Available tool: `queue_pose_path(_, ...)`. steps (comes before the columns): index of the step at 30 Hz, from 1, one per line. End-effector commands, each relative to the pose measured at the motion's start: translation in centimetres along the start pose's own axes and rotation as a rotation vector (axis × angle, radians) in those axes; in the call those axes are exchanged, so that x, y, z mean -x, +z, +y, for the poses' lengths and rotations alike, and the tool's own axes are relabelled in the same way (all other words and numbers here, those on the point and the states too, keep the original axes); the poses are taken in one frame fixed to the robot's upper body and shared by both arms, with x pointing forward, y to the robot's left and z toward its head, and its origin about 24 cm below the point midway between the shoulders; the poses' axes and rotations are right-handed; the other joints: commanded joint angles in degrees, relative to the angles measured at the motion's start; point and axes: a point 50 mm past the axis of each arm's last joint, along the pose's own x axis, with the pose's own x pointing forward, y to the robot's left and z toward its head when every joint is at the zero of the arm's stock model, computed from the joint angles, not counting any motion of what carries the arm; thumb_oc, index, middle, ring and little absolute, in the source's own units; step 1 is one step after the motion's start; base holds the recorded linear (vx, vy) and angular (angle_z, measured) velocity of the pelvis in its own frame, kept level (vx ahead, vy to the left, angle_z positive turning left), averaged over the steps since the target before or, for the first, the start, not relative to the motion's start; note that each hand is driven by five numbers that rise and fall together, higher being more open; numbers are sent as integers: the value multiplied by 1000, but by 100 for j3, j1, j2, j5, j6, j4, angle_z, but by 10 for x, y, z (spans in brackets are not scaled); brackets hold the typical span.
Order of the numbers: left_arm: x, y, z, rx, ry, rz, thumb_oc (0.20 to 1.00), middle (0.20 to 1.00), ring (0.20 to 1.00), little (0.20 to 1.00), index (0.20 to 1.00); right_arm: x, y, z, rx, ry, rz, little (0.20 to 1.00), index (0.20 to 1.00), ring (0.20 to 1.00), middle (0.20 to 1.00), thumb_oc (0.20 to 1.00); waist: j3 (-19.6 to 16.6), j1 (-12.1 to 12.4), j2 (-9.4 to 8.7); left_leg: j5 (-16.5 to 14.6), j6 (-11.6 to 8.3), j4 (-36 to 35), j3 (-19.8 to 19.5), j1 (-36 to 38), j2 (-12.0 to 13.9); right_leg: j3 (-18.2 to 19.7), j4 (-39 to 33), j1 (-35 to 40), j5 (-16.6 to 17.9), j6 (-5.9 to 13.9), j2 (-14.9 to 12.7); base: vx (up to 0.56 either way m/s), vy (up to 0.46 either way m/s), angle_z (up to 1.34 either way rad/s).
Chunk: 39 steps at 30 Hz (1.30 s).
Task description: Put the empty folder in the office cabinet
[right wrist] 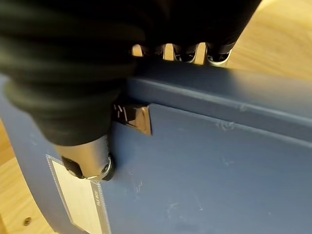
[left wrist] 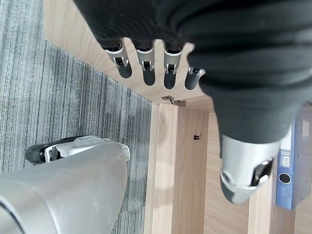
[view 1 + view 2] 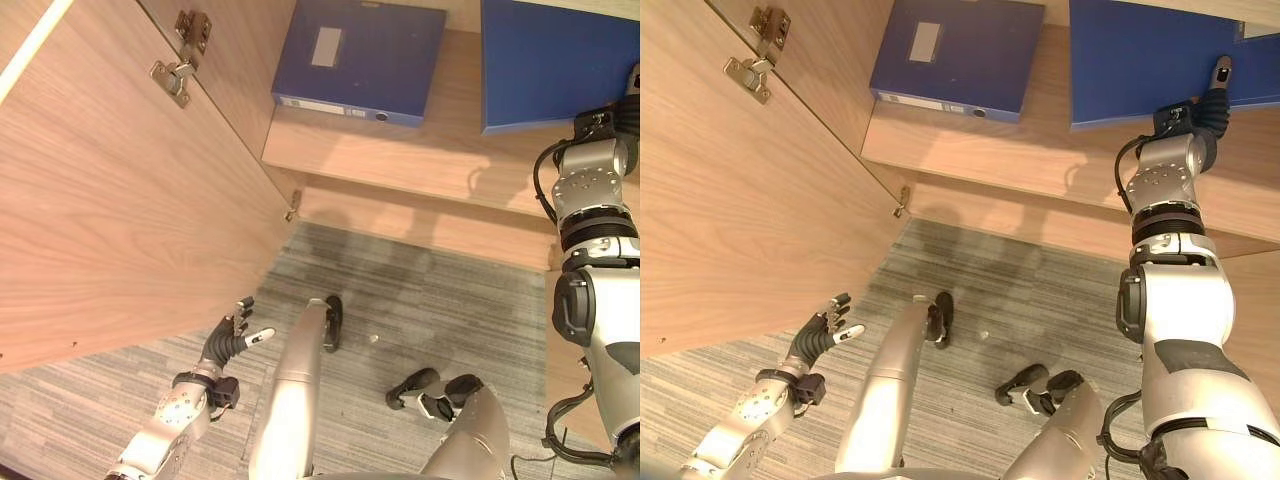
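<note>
A blue folder (image 3: 1150, 60) lies on the cabinet shelf (image 3: 1040, 150) at the right. My right hand (image 3: 1206, 108) reaches up to it from the right side. In the right wrist view the fingers (image 1: 187, 51) hook over the edge of the blue folder (image 1: 219, 165) and the thumb (image 1: 87, 163) presses on its face, so the hand is shut on it. My left hand (image 3: 232, 338) hangs low at the lower left, below the open cabinet door (image 3: 110, 190), fingers (image 2: 146, 66) straight and holding nothing.
A second blue folder (image 3: 360, 55) with a white label lies flat on the same shelf to the left. The open door carries metal hinges (image 3: 178, 75) near its top. Grey striped carpet (image 3: 430, 300) covers the floor below the cabinet.
</note>
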Motion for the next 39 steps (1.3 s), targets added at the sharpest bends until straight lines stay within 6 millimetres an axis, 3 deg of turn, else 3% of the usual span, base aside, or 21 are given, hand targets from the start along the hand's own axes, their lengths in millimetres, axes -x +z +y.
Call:
queue_pose_path(1, -2, 22, 15, -18, 39, -93, 1000, 1000, 1000, 1000, 1000, -4, 45, 18, -69, 61, -132, 200, 200, 200, 200, 200, 216, 88, 34, -610, -497, 290, -442, 162, 450, 15, -467, 239, 304, 358, -203, 1, -2, 5)
queue_pose_path(10, -1, 22, 15, -24, 51, -95, 1000, 1000, 1000, 1000, 1000, -1, 31, 17, -158, 28, -99, 200, 200, 200, 200, 200, 252, 148, 207, -666, -476, 452, -449, 7, 420, 124, -256, 49, 235, 376, -299, 2, 2, 1)
queue_pose_path(21, -1, 23, 18, -39, 62, -92, 1000, 1000, 1000, 1000, 1000, -1, 21, 13, -188, -2, -61, 200, 200, 200, 200, 200, 255, 162, 274, -671, -468, 443, -445, -44, 364, 156, -245, 16, 233, 416, -342, 0, 0, 0)
queue_pose_path(30, 1, 18, 23, -39, 85, -68, 1000, 1000, 1000, 1000, 1000, -1, 30, 16, -222, 4, -85, 200, 200, 200, 200, 200, 233, 179, 308, -688, -463, 490, -454, -84, 305, 188, -145, -17, 222, 451, -408, 16, 1, 7)
queue_pose_path(31, 2, 17, 25, -44, 86, -64, 1000, 1000, 1000, 1000, 1000, -1, 31, 18, -218, 24, -84, 244, 244, 244, 244, 244, 229, 191, 312, -693, -470, 515, -450, -101, 308, 189, -130, -24, 217, 461, -425, 19, 0, 9)
queue_pose_path(32, 2, 17, 25, -46, 84, -62, 1000, 1000, 1000, 1000, 1000, 0, 30, 20, -220, 44, -76, 1000, 1000, 1000, 1000, 1000, 220, 199, 312, -699, -474, 533, -453, -112, 314, 202, -119, -37, 211, 466, -432, 21, -8, 3)
queue_pose_path(39, 1, 15, 27, -19, 83, -54, 1000, 1000, 1000, 1000, 1000, -3, 9, -2, -184, 53, 3, 1000, 1000, 1000, 1000, 1000, 190, 176, 284, -714, -499, 539, -419, -8, 355, 224, -130, 41, 221, 485, -451, 0, 0, 0)
